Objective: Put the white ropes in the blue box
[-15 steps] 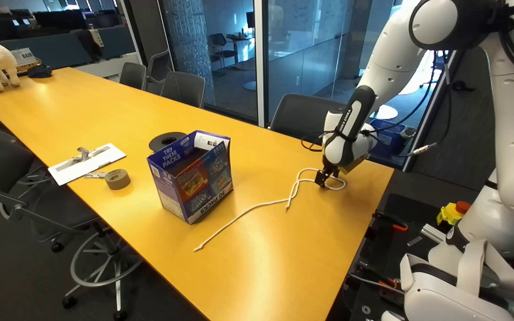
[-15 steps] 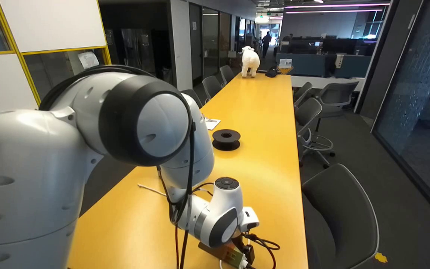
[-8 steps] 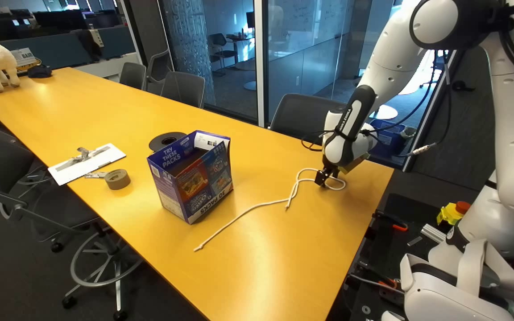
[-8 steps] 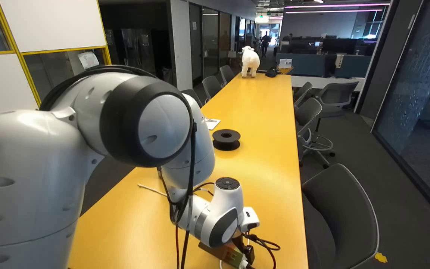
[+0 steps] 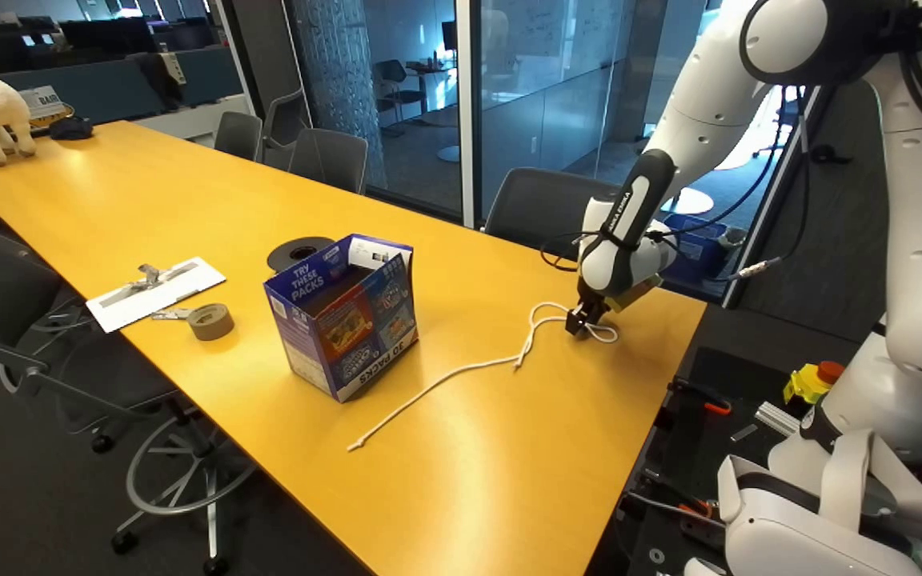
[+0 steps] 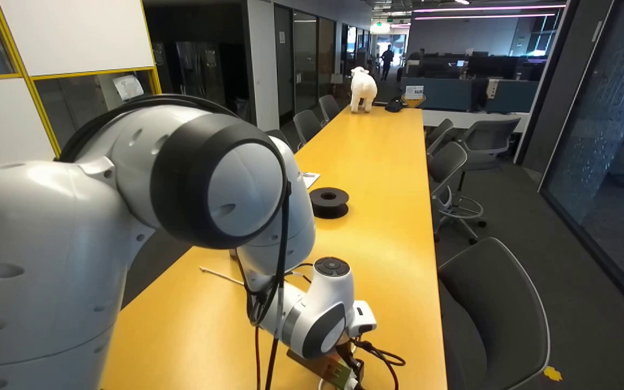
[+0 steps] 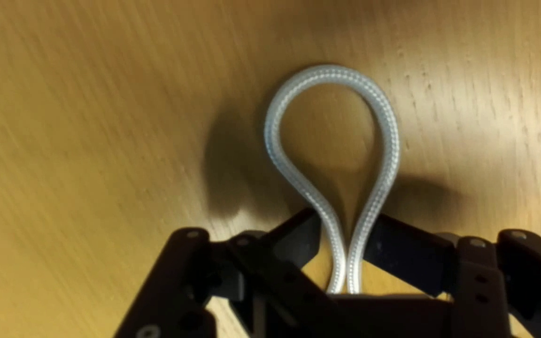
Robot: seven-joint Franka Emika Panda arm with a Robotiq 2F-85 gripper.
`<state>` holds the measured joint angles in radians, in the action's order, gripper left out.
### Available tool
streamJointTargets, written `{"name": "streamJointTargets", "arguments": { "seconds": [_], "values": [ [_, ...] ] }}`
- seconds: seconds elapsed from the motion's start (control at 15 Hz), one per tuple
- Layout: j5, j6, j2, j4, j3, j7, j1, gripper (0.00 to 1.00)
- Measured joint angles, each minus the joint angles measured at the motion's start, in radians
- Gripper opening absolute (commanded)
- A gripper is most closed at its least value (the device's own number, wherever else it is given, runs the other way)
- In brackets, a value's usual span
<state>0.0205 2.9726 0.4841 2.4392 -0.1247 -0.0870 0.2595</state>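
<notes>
White rope [image 5: 473, 366] is still out on the table [image 5: 461, 472] in an exterior view, trailing past the outside of the blue box [image 5: 365, 332]; the loop by my gripper [image 5: 579, 323] is narrower than half a second ago, and the short loose end has shifted a touch. Box reads "TRY THESE PACKS" and an upside-down "30 PACKS", my arm [image 5: 705, 120] says "EMIKA", far sign [image 5: 43, 98] says "BAIR". In an exterior view that arm's nudged over slightly, grip too hidden to read. Wrist view: both strands pinched between my fingers [image 7: 409, 253].
</notes>
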Motion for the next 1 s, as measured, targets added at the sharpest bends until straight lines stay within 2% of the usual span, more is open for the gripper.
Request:
{"name": "streamJointTargets", "arguments": {
  "seconds": [0.2,0.6,1.0],
  "values": [
    [-0.009,-0.003,0.002,-0.002,0.042,-0.011,0.030,0.00],
    [-0.038,-0.020,0.020,-0.032,0.191,-0.088,0.113,0.00],
    [-0.044,-0.087,0.036,-0.108,0.318,-0.175,0.117,0.00]
  ]
}}
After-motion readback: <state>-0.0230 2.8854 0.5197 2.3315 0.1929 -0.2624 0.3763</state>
